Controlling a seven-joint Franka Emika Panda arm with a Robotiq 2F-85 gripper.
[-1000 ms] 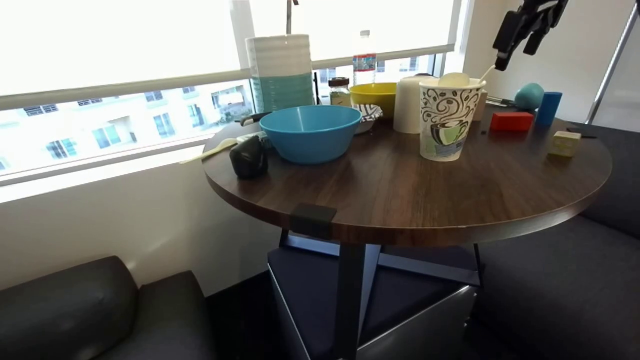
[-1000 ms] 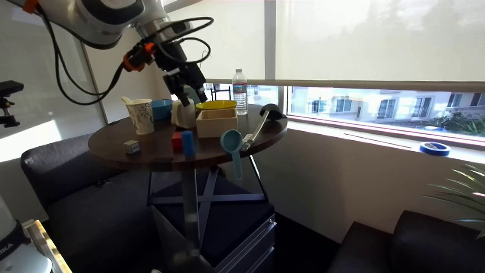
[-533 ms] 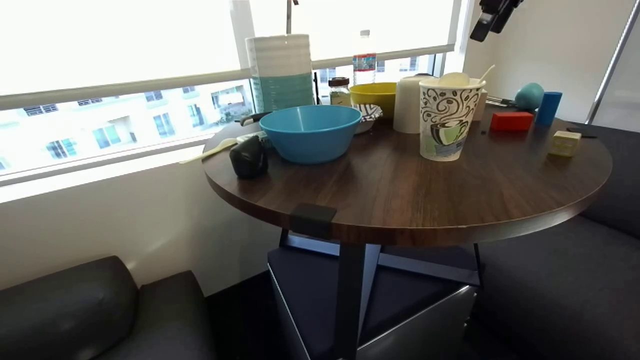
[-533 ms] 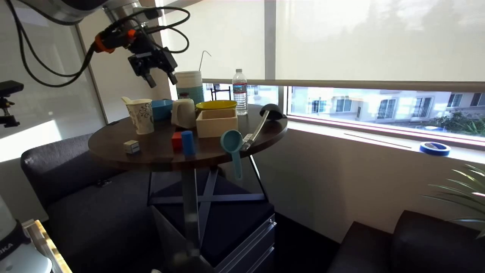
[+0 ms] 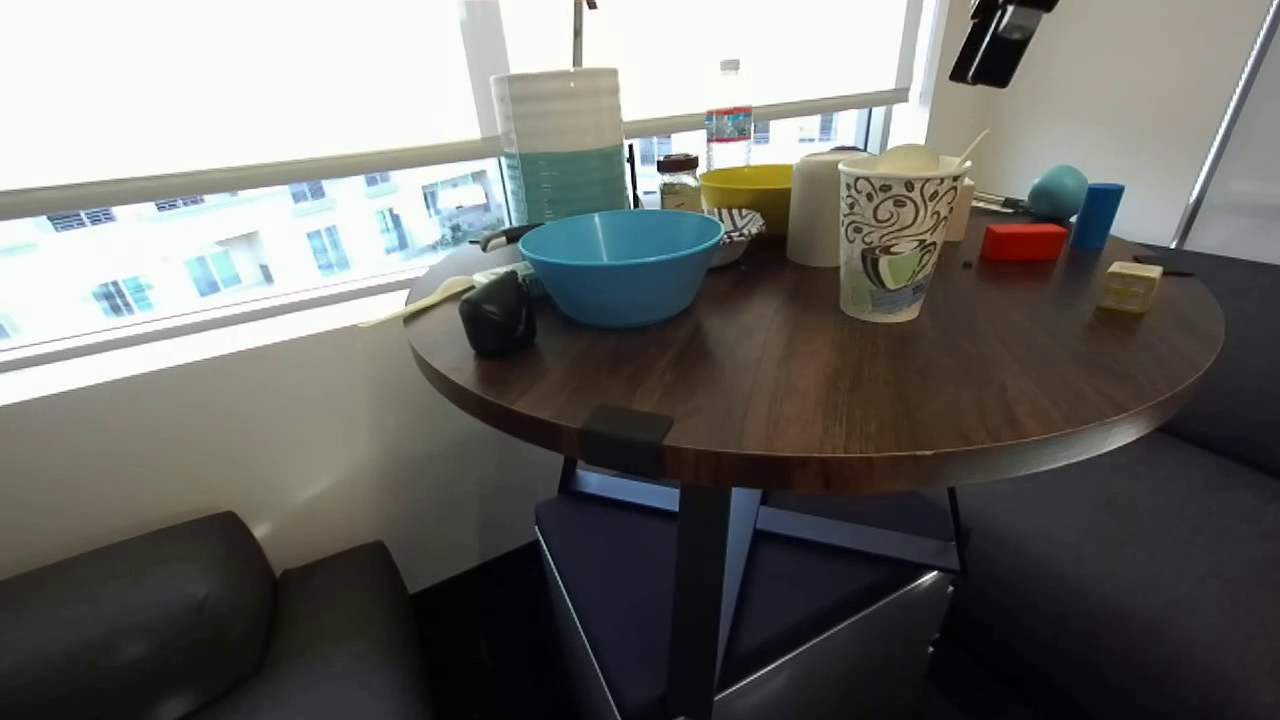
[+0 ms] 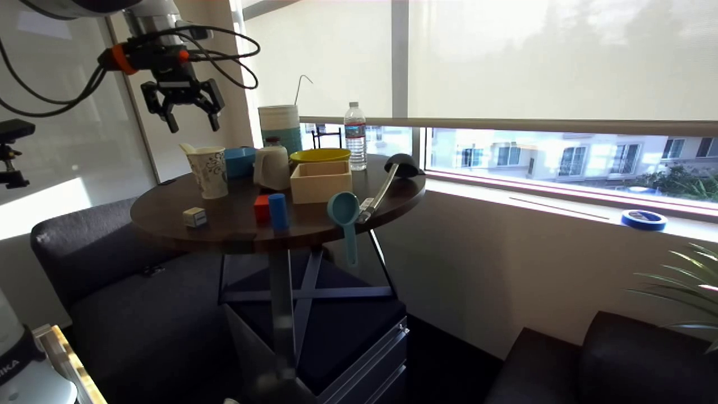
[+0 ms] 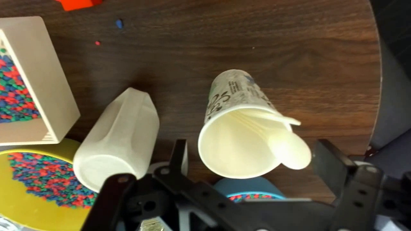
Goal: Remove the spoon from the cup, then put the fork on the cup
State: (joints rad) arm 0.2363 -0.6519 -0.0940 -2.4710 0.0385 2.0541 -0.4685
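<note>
Hand (image 6: 194, 127) above spoon (image 7: 291, 149) in cup (image 7: 233, 93).

The cup (image 5: 897, 245) is white with dark swirls and green print, the spoon (image 7: 290, 150) pale cream. At eight o'clock in the wrist view, the bowl (image 7: 29, 208) is yellow.

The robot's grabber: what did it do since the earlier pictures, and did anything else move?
In an exterior view, the gripper rose, swung toward the picture's left and turned; now it hangs higher than the cup. It stayed open, taking hold of nothing and letting nothing go. The cup, the spoon in it and the blue bowl stayed put.
</note>
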